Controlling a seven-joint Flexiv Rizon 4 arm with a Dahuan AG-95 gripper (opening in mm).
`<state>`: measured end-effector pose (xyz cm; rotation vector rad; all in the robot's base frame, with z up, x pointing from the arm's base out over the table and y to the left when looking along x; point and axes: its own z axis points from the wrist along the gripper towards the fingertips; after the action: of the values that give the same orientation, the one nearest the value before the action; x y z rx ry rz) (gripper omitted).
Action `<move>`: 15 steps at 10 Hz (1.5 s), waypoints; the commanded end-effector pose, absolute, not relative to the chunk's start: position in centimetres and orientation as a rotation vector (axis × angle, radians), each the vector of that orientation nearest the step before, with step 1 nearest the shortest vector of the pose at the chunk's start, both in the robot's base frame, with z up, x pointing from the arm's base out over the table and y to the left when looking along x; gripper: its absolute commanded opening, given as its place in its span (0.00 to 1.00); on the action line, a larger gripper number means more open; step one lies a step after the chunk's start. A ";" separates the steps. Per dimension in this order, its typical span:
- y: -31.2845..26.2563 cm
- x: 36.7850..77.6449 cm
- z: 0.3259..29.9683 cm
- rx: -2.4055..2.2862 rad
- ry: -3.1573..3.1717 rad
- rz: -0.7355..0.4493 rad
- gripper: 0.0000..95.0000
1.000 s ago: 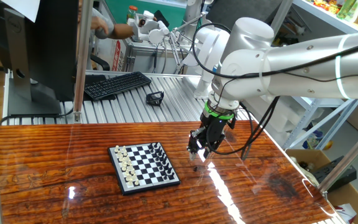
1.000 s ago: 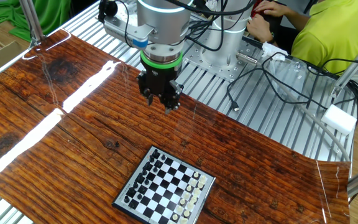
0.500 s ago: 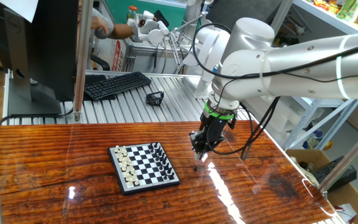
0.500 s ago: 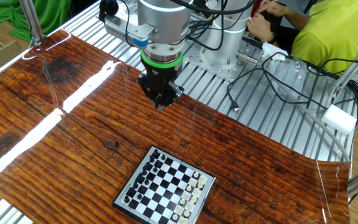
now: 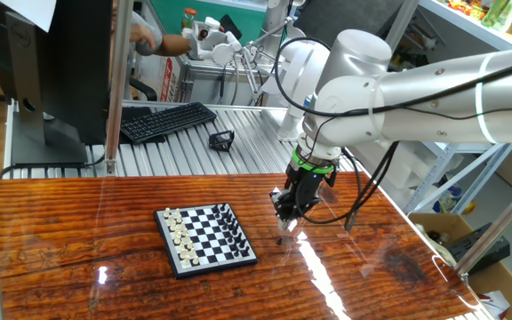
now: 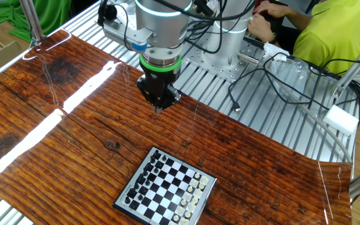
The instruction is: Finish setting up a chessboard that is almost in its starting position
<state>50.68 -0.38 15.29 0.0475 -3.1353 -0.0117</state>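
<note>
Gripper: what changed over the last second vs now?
The gripper closed: its fingers stood apart a second ago and are now shut together, off the board, beside the chessboard. Whether a piece sits between them is too small to tell. The arm barely shifted otherwise. The chessboard and its pieces stayed where they were, as did the keyboard.

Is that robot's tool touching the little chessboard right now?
Apart. The other fixed view shows it plainly: the tool hangs over bare wood, with a wide strip of table between it and the chessboard.
</note>
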 end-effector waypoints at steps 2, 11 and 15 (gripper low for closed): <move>-0.8 51.0 14.4 0.050 -3.146 -0.026 0.00; -2.8 53.0 9.9 0.083 -3.169 -0.080 0.00; -3.6 54.4 8.9 0.102 -3.175 -0.092 0.00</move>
<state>54.53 -3.76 8.84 0.1059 -3.1783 -0.0874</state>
